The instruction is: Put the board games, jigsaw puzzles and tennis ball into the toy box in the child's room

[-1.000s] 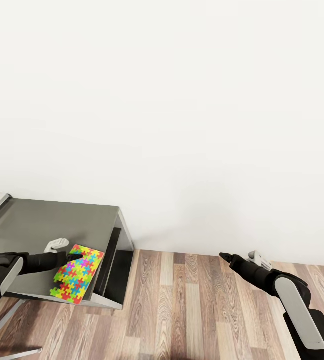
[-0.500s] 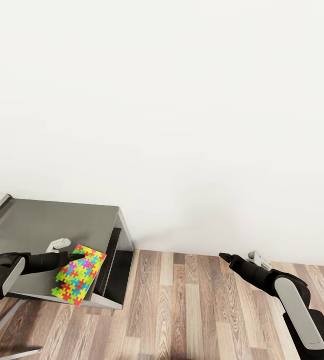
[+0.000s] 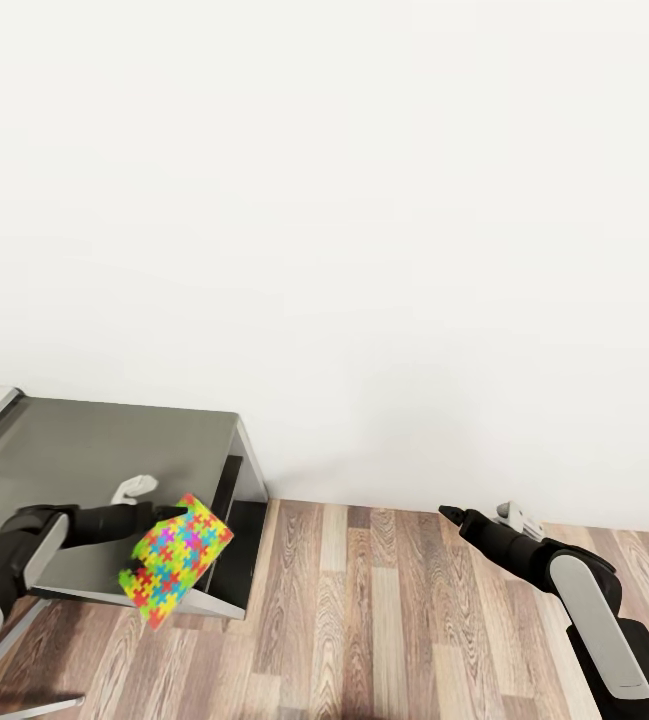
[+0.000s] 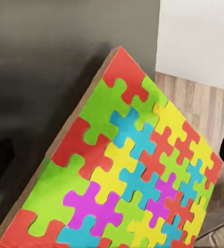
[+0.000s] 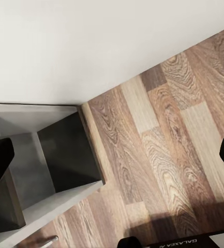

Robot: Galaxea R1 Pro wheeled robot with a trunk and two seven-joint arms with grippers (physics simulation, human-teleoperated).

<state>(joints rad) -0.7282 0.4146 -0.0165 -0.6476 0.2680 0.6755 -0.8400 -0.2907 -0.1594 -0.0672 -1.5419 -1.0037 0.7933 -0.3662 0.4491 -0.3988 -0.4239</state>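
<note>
Multicoloured and tilted, the jigsaw puzzle (image 3: 176,560) lies at the desk's (image 3: 84,450) right front corner, under the open left end effector (image 3: 164,516), resting on the grey top with its lower part over the desk edge. From the left wrist camera the sheet (image 4: 127,165) slopes across the dark desk surface. The right end effector (image 3: 448,514) points over the wood plank floor (image 3: 384,620), fingers spread apart and empty.
</note>
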